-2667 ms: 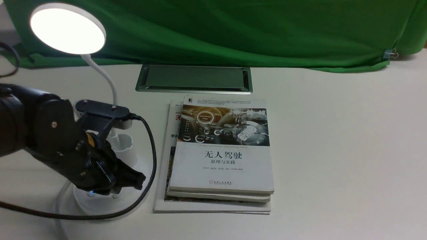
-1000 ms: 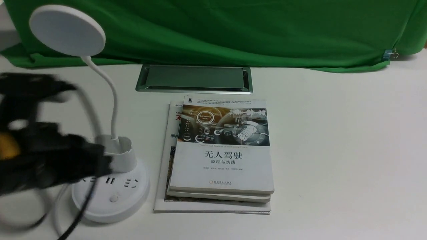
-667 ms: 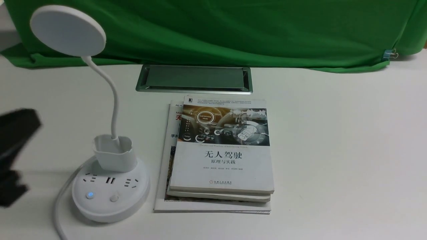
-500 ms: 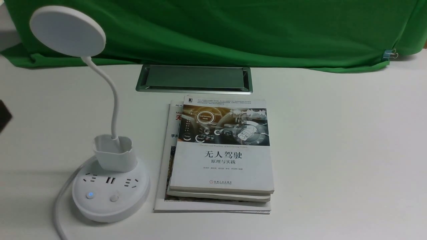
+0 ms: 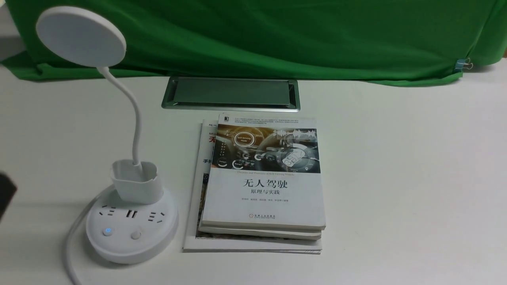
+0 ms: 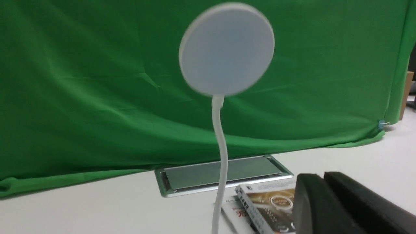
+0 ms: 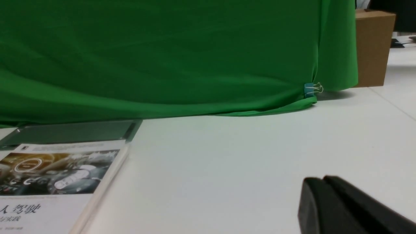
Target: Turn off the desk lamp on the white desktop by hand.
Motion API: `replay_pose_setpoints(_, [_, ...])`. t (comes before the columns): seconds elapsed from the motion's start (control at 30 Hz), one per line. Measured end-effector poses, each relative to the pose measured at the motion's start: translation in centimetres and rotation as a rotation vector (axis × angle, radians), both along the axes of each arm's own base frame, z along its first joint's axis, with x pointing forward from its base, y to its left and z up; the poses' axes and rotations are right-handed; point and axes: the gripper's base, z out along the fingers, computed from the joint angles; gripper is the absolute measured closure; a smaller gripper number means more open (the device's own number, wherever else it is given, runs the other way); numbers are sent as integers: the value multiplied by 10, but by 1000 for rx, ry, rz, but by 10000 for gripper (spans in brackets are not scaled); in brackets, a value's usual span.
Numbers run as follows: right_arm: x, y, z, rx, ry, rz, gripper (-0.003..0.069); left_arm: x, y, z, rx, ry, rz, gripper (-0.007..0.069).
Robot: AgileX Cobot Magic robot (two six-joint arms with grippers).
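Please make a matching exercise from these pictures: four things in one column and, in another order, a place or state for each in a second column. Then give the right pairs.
Things:
1. lamp head
2. left button on the lamp base
3. stack of books
4. binder clip

Places or states:
A. glows blue
B. clipped on the green cloth, far right
C. unlit, plain white
D. lies flat, right of the desk lamp

Pairs: 1-C, 2-A, 3-D, 4-B
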Motion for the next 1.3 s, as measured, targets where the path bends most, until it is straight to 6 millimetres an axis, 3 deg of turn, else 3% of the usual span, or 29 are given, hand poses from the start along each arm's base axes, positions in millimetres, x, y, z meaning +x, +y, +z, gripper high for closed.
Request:
replay_pose_setpoints(0.03, [0,0,0,0,0,0,622,0,0,-2,0,-1,0,606])
replay_pose_setpoints(0.27, [0,0,0,0,-1,0,622,2,5,-63,-28,114,104,606])
replay_pose_setpoints(0.43, [0,0,0,0,0,0,622,2,10,-77,-20,218,193,606])
replay_pose_setpoints(1.3, [0,0,0,0,0,0,622,2,8,-78,-130,256,184,605])
